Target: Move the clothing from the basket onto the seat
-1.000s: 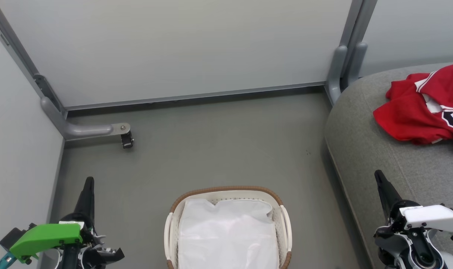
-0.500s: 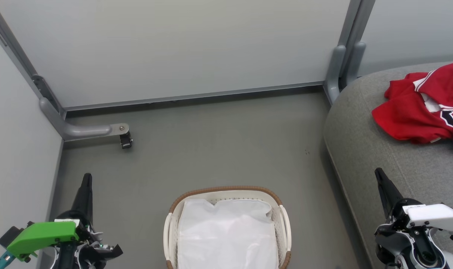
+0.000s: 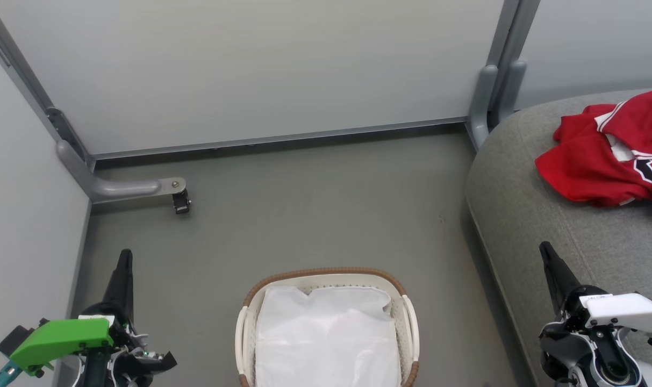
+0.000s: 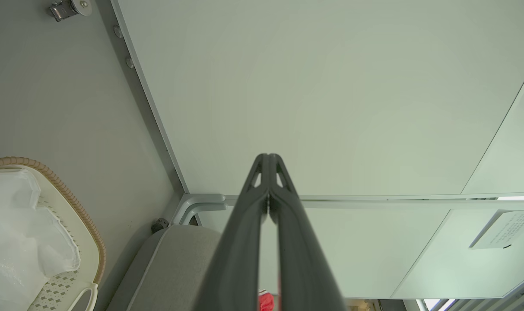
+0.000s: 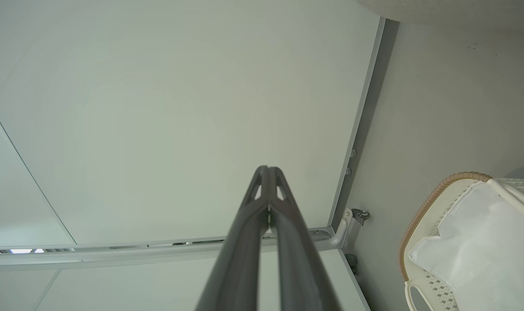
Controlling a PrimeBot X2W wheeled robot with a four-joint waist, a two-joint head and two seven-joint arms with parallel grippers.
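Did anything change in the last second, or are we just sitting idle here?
Almost nothing. The head view slid slightly, so the camera moved, not the things. The left gripper and right gripper stay shut, holding nothing. The clothing stays on the seat, the white sheet in the basket.

White sheet (image 3: 326,338), grey floor (image 3: 315,209), pale wall panels (image 3: 250,70), perhaps a black caster (image 3: 181,203)

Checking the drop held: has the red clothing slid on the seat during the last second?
No. The clothing keeps its place against the rounded edge of the seat; both shifted slightly left together, so the camera moved.
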